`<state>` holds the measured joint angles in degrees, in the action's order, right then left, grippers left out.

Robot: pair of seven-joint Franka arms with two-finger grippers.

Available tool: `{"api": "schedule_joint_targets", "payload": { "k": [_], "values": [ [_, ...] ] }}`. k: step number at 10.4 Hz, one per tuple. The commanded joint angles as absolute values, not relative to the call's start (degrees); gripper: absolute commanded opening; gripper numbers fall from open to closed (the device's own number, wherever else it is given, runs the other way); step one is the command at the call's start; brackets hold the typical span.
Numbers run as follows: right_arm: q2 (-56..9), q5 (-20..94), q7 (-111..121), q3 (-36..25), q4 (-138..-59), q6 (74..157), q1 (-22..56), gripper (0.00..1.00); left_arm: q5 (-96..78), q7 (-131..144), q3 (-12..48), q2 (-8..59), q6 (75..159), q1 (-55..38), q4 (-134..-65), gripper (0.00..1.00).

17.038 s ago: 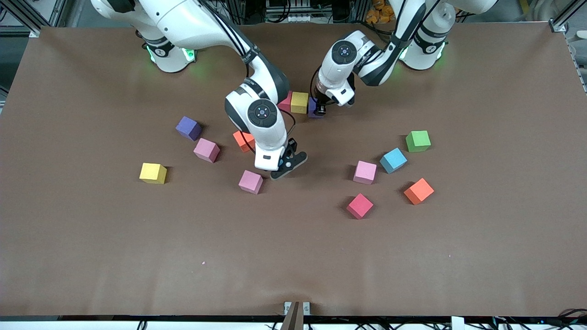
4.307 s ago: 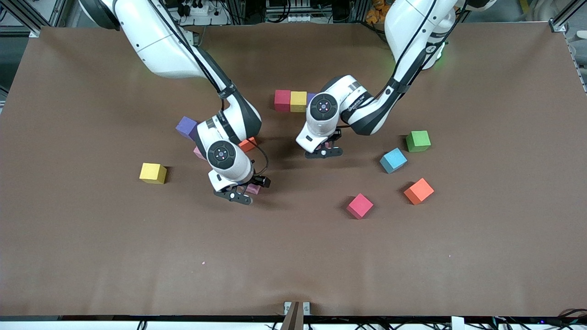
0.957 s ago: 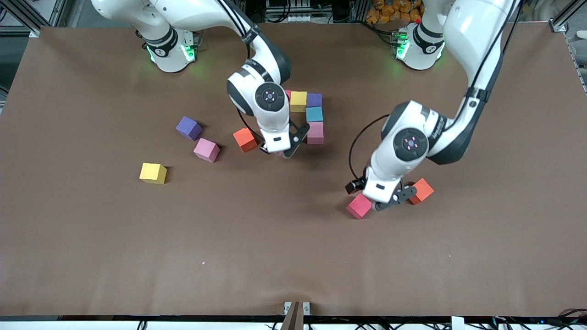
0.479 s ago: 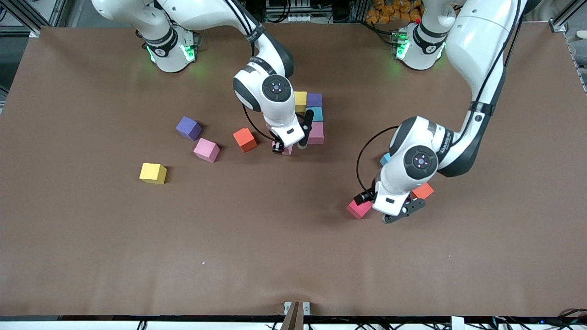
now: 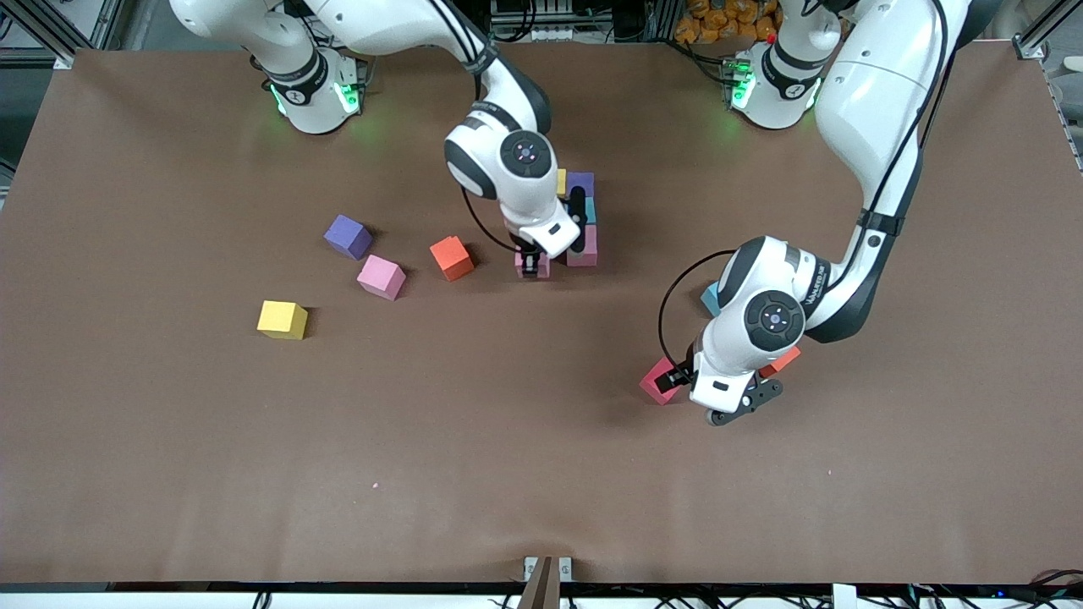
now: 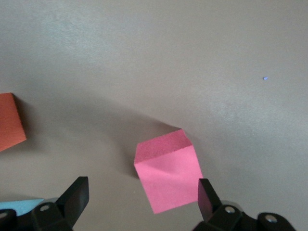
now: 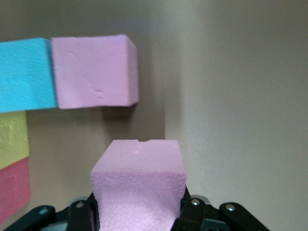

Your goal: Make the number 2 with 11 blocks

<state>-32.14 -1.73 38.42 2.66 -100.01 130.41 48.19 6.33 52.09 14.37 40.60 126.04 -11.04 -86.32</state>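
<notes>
My right claw (image 7: 138,211) is clamped on a pink cube (image 7: 139,185), low over the table (image 5: 169,440) just beside the pink cube (image 5: 584,247) that ends the cube row near the table's middle. My arm hides most of that row. My left claw (image 6: 142,204) hangs spread apart over a red cube (image 6: 168,175), toward its own end.

We see a brown table (image 5: 169,474) under even light, with aluminium framing (image 5: 51,25) and cables along its edge.
</notes>
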Motion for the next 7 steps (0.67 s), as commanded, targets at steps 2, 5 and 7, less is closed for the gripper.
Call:
{"api": "schedule_joint_targets", "payload": {
  "k": [2, 5, 7],
  "values": [
    [-32.87, -3.69, 39.02, 2.46, -100.20, 131.40, 49.39, 0.42, 7.82, 53.44, 13.45, 42.98, 127.18, -12.22, -83.06, 1.00],
    [-33.84, -4.57, 38.50, 2.46, -100.11, 132.10, 50.01, 0.42, 8.17, 52.04, 13.27, 41.14, 126.83, -10.03, -84.37, 1.00],
    [-34.71, -4.57, 38.50, 2.46, -100.02, 132.80, 50.53, 0.42, 8.35, 47.66, 13.71, 37.99, 126.83, -6.78, -89.01, 1.00]
  ]
}}
